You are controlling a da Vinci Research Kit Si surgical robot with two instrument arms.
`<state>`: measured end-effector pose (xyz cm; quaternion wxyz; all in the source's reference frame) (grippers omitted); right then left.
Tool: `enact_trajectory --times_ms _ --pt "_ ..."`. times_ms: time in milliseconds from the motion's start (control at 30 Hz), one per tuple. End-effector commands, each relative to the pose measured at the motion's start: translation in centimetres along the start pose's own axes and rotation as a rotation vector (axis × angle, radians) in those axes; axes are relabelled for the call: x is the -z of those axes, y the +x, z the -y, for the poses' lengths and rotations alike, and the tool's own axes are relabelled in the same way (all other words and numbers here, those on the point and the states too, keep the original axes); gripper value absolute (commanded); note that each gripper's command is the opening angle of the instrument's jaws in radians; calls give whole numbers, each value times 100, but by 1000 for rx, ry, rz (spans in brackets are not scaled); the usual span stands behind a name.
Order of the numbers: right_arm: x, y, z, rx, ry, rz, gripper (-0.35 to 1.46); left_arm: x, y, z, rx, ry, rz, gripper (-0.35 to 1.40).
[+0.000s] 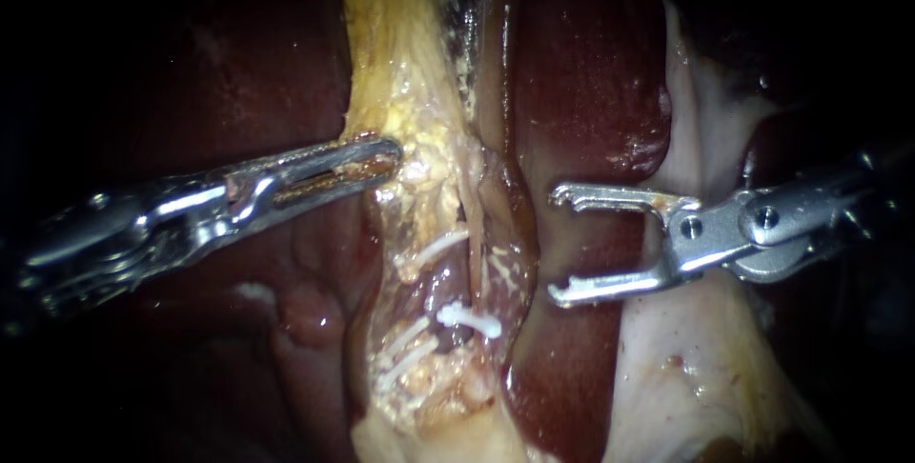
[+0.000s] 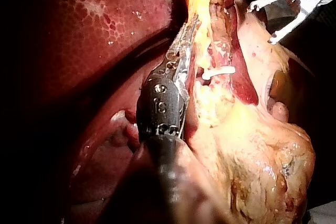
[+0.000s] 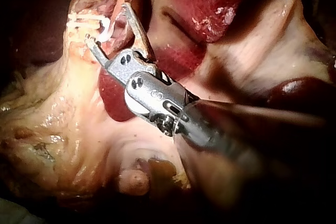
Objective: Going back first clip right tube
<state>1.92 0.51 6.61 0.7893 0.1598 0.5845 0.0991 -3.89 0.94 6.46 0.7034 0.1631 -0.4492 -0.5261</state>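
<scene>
The right instrument [image 1: 562, 244] gapes empty near the bright white clip [image 1: 467, 318]; the left instrument [image 1: 386, 154] clamps yellow tissue [image 1: 381, 34], tips half hidden.

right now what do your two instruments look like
Both are silvery metal on dark shafts. The left instrument has long, narrow, slotted jaws; yellow tissue shows in the slot. The right instrument has thin jaws with hooked tips, forking from a rounded hinge block with two round pins.

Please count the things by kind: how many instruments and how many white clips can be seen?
Instruments: 2, the left instrument gripping yellow tissue, the right instrument with jaws open.
Clips: 4, one bright white and three duller whitish ones.
Total: 6.
</scene>
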Motion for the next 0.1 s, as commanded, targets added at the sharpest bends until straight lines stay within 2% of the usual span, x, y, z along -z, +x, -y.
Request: enact_trajectory --times_ms 33,100 --pt "0 0 0 0 0 0 60 0 0 0 2 -1 0 -35" --pt "0 0 0 0 0 0 60 0 0 0 2 -1 0 -35"
